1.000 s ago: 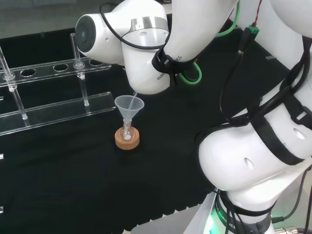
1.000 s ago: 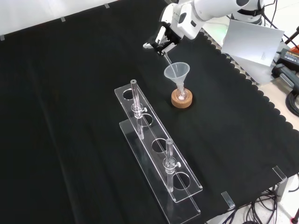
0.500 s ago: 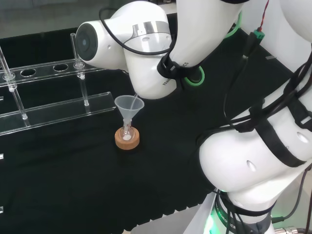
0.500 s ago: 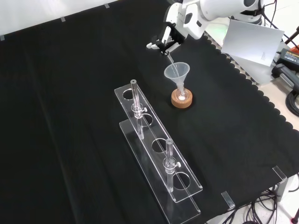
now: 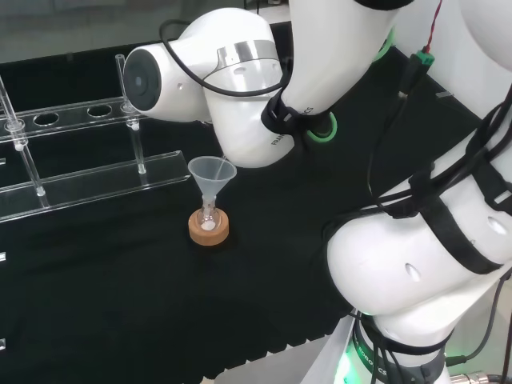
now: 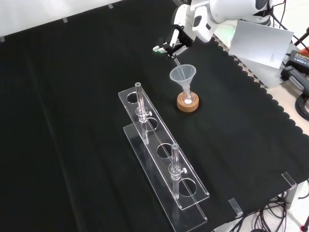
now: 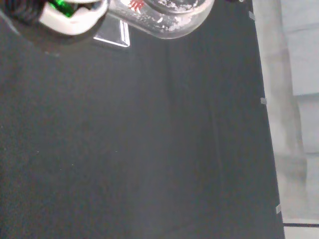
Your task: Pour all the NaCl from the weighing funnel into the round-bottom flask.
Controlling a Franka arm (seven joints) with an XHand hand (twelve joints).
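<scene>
The hand [image 6: 179, 37] hangs above the far side of the black cloth [image 6: 72, 121] in the front view, its fingers [image 6: 164, 47] curled round the weighing funnel [image 6: 174, 57]. That piece tilts down, its narrow stem reaching to the rim of the clear funnel [image 6: 183, 74]. The clear funnel stands upright in the neck of the round-bottom flask [image 6: 188, 98], and a little white powder lies in the flask's bulb. The flask sits on a cork ring [image 6: 188, 104], near the cloth's scalloped right edge in the front view.

In the wrist view the weighing funnel's glass bowl [image 7: 169, 15] sits close to the camera, white grains clinging to its inside.

From the head view, the clear funnel [image 5: 212, 176] and cork ring [image 5: 209, 228] stand just below the arm's white link [image 5: 240, 96]. A clear plastic tube rack [image 6: 161, 154] stands just beside the flask, toward the cloth's near edge in the front view, with two upright glass pieces in it.
</scene>
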